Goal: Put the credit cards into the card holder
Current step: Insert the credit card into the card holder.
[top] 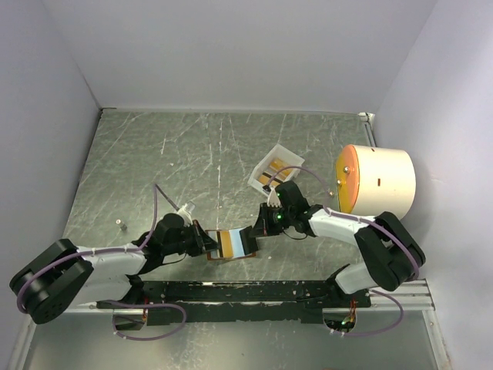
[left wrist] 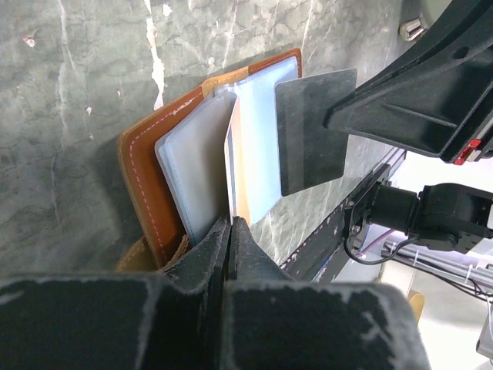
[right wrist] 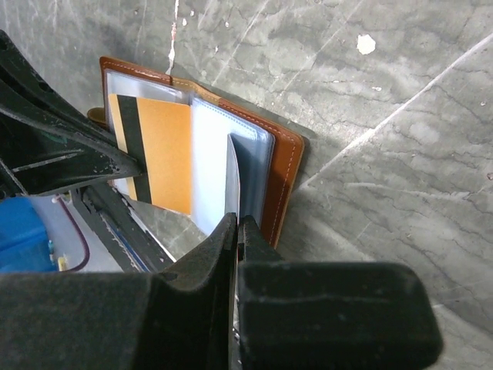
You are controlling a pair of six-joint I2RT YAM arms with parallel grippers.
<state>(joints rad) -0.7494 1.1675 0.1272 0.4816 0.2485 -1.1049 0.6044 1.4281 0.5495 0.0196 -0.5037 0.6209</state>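
Open card holder (top: 237,245) (between both jaws)

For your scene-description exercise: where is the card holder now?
Top view: the card holder lies open at front centre of the table, between the left gripper and the right gripper.

A robotics lab test cell is indicated: a grey marble-patterned tabletop (top: 192,154) is enclosed by plain white walls (top: 231,46), a left arm (top: 100,266) and a right arm (top: 347,223) are bolted to a black rail (top: 246,291), and purple cables (top: 154,327) are left exposed.
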